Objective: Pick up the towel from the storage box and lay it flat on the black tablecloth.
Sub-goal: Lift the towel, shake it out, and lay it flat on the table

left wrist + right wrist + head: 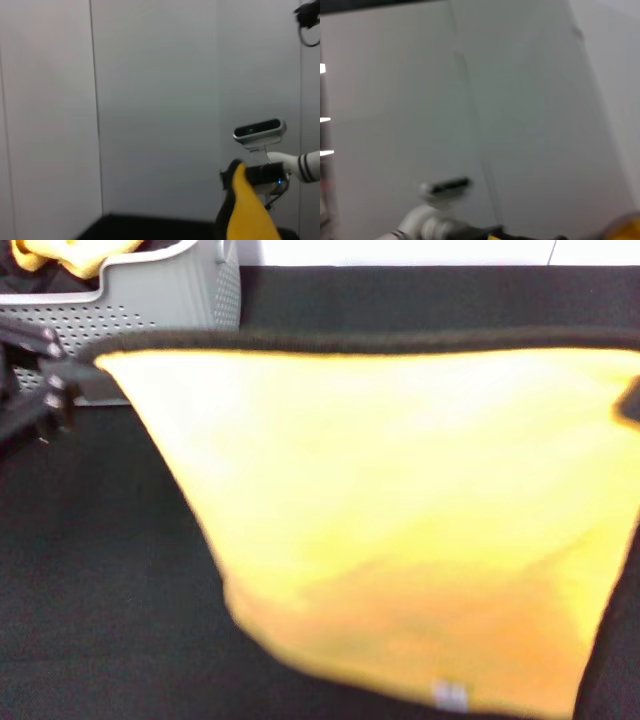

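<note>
The yellow-orange towel (400, 530) hangs spread out above the black tablecloth (100, 570) and fills most of the head view. Its black-edged top runs straight across, and the small white label (450, 696) is at its lower edge. My left gripper (75, 370) is shut on the towel's top left corner. My right gripper (628, 400) is shut on the top right corner at the frame edge. The left wrist view shows the right gripper (235, 175) pinching the towel (250, 215). The light grey storage box (160, 300) stands at the far left.
A bunched-up yellow cloth (60, 255) lies in the storage box. A white wall (150, 100) stands behind the table. The towel hides the table's middle and right.
</note>
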Controlling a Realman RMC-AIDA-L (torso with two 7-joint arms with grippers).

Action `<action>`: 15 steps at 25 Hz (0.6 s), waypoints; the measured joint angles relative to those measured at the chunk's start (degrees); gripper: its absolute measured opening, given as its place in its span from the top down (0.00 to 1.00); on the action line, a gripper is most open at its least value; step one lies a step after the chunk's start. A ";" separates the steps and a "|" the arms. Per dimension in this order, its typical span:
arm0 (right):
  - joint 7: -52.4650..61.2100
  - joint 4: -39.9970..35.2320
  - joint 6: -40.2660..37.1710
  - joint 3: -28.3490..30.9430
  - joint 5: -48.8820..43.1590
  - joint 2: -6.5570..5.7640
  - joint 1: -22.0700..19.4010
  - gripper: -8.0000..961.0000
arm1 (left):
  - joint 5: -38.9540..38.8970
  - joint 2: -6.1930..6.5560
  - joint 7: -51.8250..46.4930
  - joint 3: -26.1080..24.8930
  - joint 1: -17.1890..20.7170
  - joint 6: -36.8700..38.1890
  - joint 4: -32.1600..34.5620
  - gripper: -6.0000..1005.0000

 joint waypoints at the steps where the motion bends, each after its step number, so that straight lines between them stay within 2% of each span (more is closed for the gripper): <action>1: -2.11 4.87 4.73 -2.78 -1.38 -0.16 1.73 0.97 | 0.00 0.00 0.00 0.00 0.00 0.00 0.00 0.96; 2: -2.11 4.87 4.73 -2.78 -1.38 -0.16 1.73 0.97 | 8.51 -1.04 0.44 -0.28 -2.26 -1.30 -3.71 0.96; 5: -6.69 17.75 11.76 -7.77 -2.41 -0.04 8.25 0.97 | 18.76 -2.47 1.72 -1.06 -5.83 -5.41 -9.43 0.96; 7: -10.85 28.25 17.41 -12.65 -0.25 0.23 14.16 0.97 | 27.21 -3.25 2.53 -1.94 -9.16 -11.85 -14.65 0.96; 9: -14.43 33.67 22.24 -17.48 4.33 0.31 16.88 0.97 | 33.74 -3.71 2.54 -2.59 -12.81 -18.64 -19.52 0.96; 12: -16.89 35.69 27.62 -22.34 8.93 0.32 18.03 0.97 | 39.21 -3.78 2.45 -2.52 -16.02 -24.63 -23.45 0.96; 15: -17.20 34.96 31.19 -22.87 9.22 0.28 17.94 0.97 | 41.75 -3.87 2.18 -2.39 -16.67 -27.50 -23.81 0.96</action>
